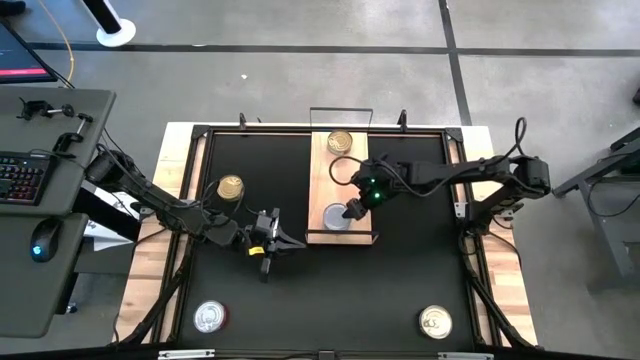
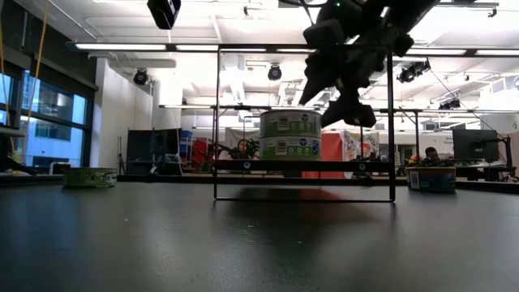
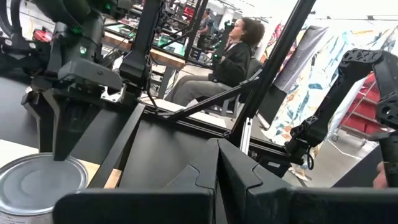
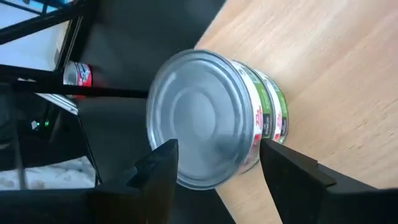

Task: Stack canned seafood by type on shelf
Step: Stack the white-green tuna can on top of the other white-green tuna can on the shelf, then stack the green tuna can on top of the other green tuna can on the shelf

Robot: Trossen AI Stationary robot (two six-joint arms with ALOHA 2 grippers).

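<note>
my right pincer (image 4: 214, 165) apart over the silver tins (image 4: 214, 118) on the shelf (image 4: 336, 68) | left pincer (image 1: 272, 243) together, held above surface (image 1: 330, 290)

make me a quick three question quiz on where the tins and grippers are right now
1. Which gripper hangs over the silver-lidded stack on the shelf?
A. left gripper
B. right gripper
C. neither

2. True or false: every tin already sits on the shelf.

3. How many tins lie on the black tabletop, off the shelf?

Key
1. B. The right gripper is open above the stack, one finger on each side of it.
2. False.
3. Four: a gold-lidded tin near the left arm, a silver-lidded tin at the front left, a third tin at the front right, and another under the right arm.
</note>
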